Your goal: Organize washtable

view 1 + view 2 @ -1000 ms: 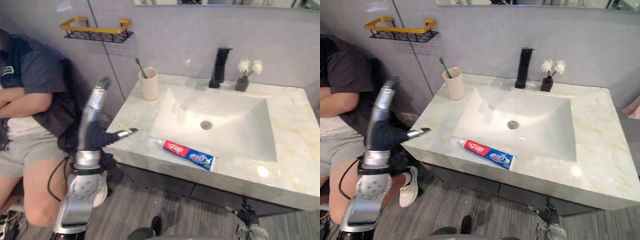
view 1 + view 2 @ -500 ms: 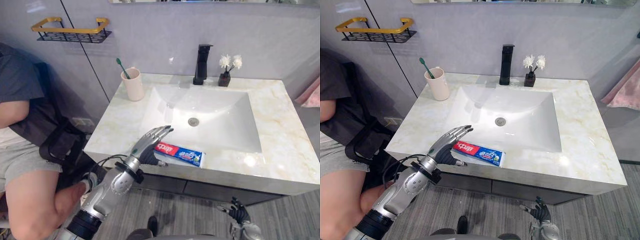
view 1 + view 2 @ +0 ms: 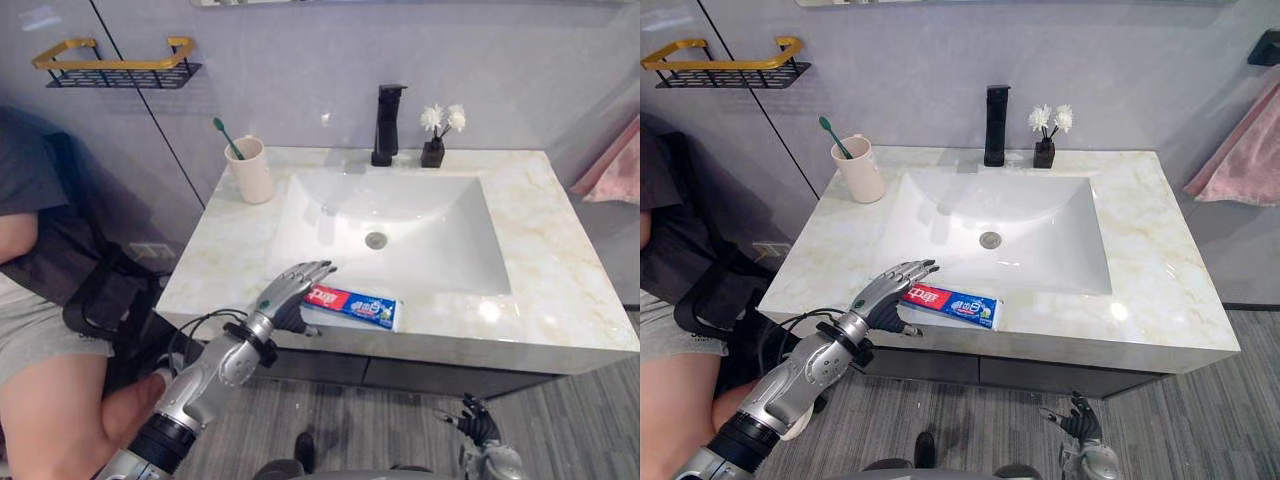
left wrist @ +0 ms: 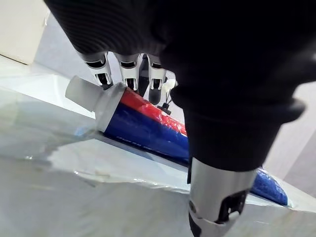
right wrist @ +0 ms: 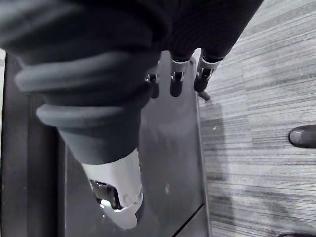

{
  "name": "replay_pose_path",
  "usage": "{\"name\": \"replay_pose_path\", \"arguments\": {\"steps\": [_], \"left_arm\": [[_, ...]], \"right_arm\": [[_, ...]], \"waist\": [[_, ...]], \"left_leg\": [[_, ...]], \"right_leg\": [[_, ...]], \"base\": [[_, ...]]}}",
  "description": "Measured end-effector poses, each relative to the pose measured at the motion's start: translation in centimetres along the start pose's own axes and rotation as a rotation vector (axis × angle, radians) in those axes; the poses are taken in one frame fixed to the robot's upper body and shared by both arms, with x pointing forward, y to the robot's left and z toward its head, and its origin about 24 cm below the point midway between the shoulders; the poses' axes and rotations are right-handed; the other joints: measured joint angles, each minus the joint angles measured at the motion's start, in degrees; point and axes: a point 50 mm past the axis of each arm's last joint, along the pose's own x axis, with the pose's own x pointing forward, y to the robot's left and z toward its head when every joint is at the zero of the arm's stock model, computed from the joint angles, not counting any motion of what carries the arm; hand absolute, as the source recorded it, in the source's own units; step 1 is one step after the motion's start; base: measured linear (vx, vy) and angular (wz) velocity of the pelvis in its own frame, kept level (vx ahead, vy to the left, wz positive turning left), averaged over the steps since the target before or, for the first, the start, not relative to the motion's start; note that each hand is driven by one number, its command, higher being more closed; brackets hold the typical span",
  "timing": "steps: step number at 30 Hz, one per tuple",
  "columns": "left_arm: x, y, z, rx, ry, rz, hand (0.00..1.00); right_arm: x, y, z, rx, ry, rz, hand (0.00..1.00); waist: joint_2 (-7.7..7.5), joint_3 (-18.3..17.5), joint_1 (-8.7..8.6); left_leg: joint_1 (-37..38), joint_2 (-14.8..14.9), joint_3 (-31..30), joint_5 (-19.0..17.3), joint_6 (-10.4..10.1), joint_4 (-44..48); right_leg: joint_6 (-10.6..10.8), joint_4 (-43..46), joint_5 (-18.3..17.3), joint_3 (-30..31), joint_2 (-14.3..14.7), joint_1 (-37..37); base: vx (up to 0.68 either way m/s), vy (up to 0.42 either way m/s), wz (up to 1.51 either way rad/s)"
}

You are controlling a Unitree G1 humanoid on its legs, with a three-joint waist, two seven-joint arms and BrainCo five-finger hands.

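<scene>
The grey wall (image 3: 1140, 70) rises behind everything, and grey wood-grain floor (image 3: 1180, 430) runs under the dark cabinet (image 3: 1040, 375). Before me lies the washtable (image 3: 1160, 270), a pale marble top with beige veining, and the white sink basin (image 3: 1040, 210) is sunk in its middle, the drain (image 3: 988, 239) at its centre. A person (image 3: 40, 330) sits off to my left, beside the counter's end. A pink towel (image 3: 1240, 150) hangs at the far right. On the wall to the left is a black wire rack (image 3: 720, 62) with a yellow rail.

At the back edge of the basin stands the black faucet (image 3: 995, 125), and just beside it a small dark vase with white flowers (image 3: 1045, 135). At the back left corner of the top a beige cup (image 3: 860, 170) stands upright, with a green toothbrush (image 3: 833, 137) leaning in it.

The toothpaste tube (image 3: 955, 303), red and blue, lies flat on the front strip of marble between the basin and the front edge, its white cap toward my left. My left hand (image 3: 890, 290) is over that cap end, fingers spread and only lightly bent, thumb apart at the counter's front edge, not closed around the tube; I cannot tell whether the fingertips touch it. My right hand (image 3: 1080, 425) hangs low by the floor in front of the cabinet, fingers relaxed and holding nothing.
</scene>
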Motion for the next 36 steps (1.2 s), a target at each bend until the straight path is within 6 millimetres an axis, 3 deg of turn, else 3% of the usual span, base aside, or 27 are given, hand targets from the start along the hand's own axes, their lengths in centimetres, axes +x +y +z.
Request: {"name": "replay_pose_path", "arguments": {"steps": [13, 31, 36], "left_arm": [[-0.1, 1.1, -0.7, -0.105, 0.031, 0.051, 0.00], [-0.2, 1.4, -1.1, -0.034, 0.040, 0.032, 0.00], [0.7, 1.9, -1.4, -0.010, 0.035, 0.038, 0.00]], "right_arm": [[0.0, 0.1, 0.0, -0.039, 0.001, 0.006, 0.00], [0.0, 0.1, 0.0, -0.075, 0.001, 0.010, 0.00], [0.1, 0.2, 0.2, -0.074, -0.005, 0.011, 0.00]], "waist": [[0.41, -0.26, 0.02], [1.08, -0.71, -0.12], [0.99, -0.69, 0.01]], "left_leg": [[0.02, -0.06, 0.19, 0.01, 0.01, -0.12], [-0.41, 0.10, 1.00, -0.01, 0.00, -0.41], [-0.71, 0.12, 2.15, -0.01, 0.01, -0.44]], "right_leg": [[0.08, 0.01, 0.11, 0.26, -0.10, -0.14], [0.08, -0.09, 0.11, 1.15, -0.06, -1.26], [0.21, -0.85, 1.03, 2.15, -0.12, -1.72]], "base": [[-0.01, -0.002, -0.01], [0.00, -0.003, -0.01], [-0.02, -0.008, -0.10]]}}
